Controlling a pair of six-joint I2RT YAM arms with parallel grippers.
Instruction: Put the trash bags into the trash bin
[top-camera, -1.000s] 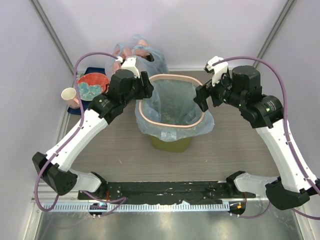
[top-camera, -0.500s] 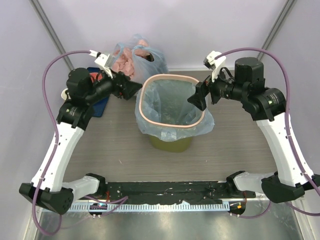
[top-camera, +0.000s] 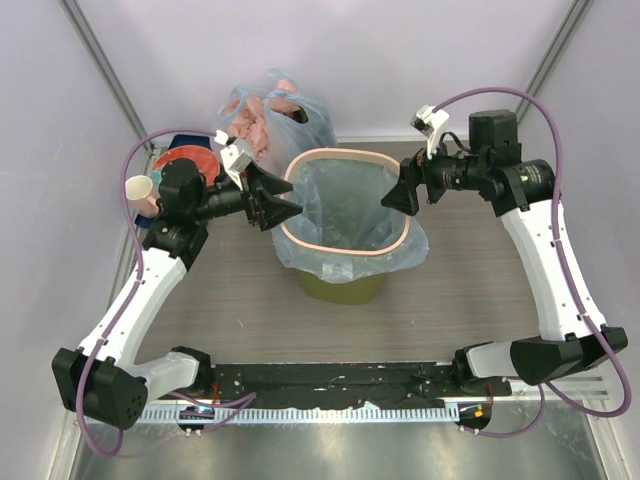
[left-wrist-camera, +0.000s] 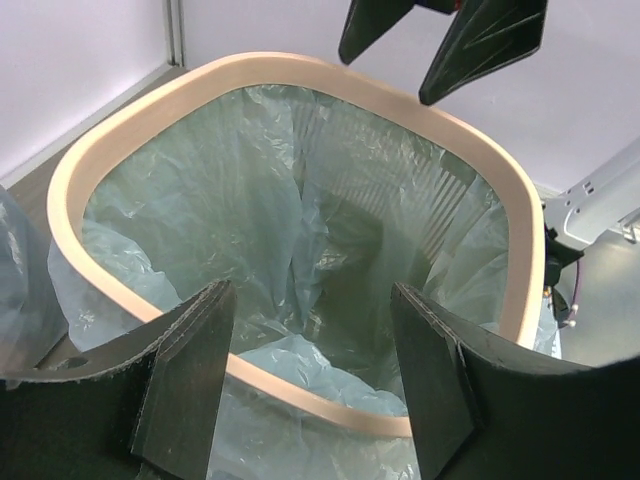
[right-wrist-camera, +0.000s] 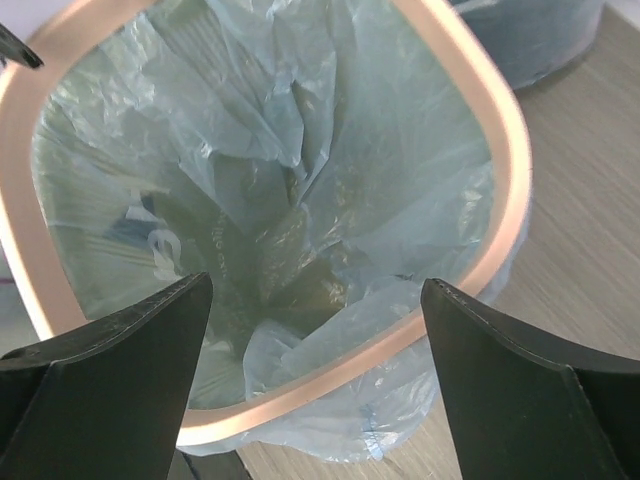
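Okay, both jaws stand wide and empty. My left gripper hangs at the left side of the trash bin, my right gripper at the right side, fingertips aimed at each other across the mouth. The trash bag already sits inside the bin as a liner. Its edge is turned over the pinkish rim and hangs outside as a loose skirt, and its middle is bunched in folds. I judge it thin film: near weightless, limp, slippery, easy to tear on a fingertip. The best hold is probably a pinch on the slack overhang just under the rim, or on a loose inner fold, not the stretched part.
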